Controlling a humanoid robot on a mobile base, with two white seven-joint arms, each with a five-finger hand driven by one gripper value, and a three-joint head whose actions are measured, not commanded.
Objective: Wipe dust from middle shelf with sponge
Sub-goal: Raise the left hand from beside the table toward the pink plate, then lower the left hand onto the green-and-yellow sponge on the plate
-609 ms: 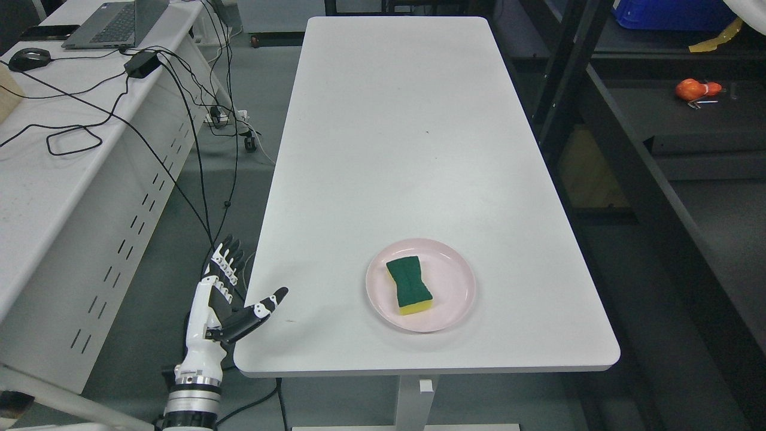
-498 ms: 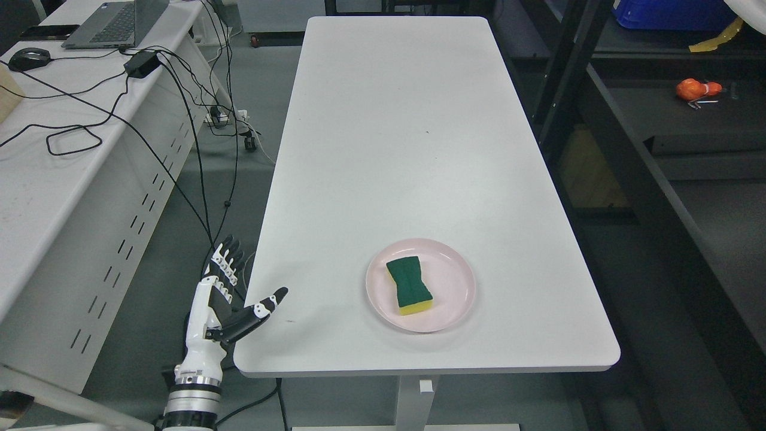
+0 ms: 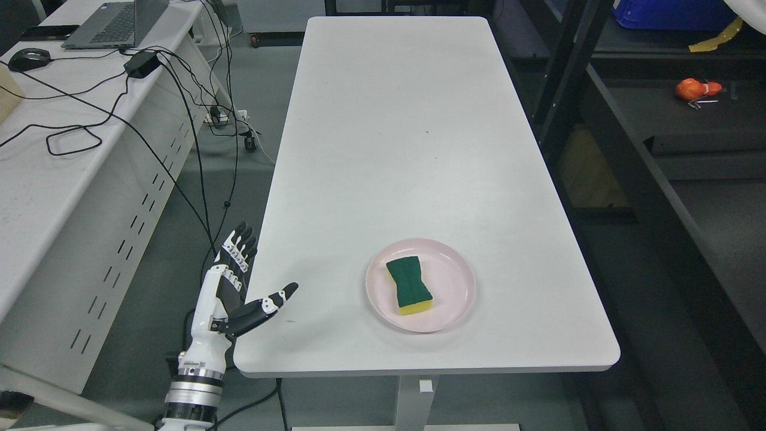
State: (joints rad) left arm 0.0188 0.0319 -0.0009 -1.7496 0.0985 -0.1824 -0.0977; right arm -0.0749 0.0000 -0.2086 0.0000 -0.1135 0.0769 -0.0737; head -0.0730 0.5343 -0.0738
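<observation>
A sponge [image 3: 409, 285] with a green top and a yellow underside lies on a pink plate [image 3: 453, 294] near the front of the white table [image 3: 395, 149]. My left hand [image 3: 239, 290] is beside the table's front left corner, fingers spread and empty, thumb reaching over the table edge. It is well left of the plate. My right hand is not in view. A dark shelving unit [image 3: 658, 149] stands to the right of the table.
A white desk [image 3: 54, 161] at the left carries a laptop [image 3: 114, 24], a mouse [image 3: 29, 58] and black cables [image 3: 197, 120] that hang down to the floor. An orange object [image 3: 694, 89] lies on the dark shelf at the right.
My left hand has moved a little up and to the right, closer to the table edge. The sponge and plate have not moved.
</observation>
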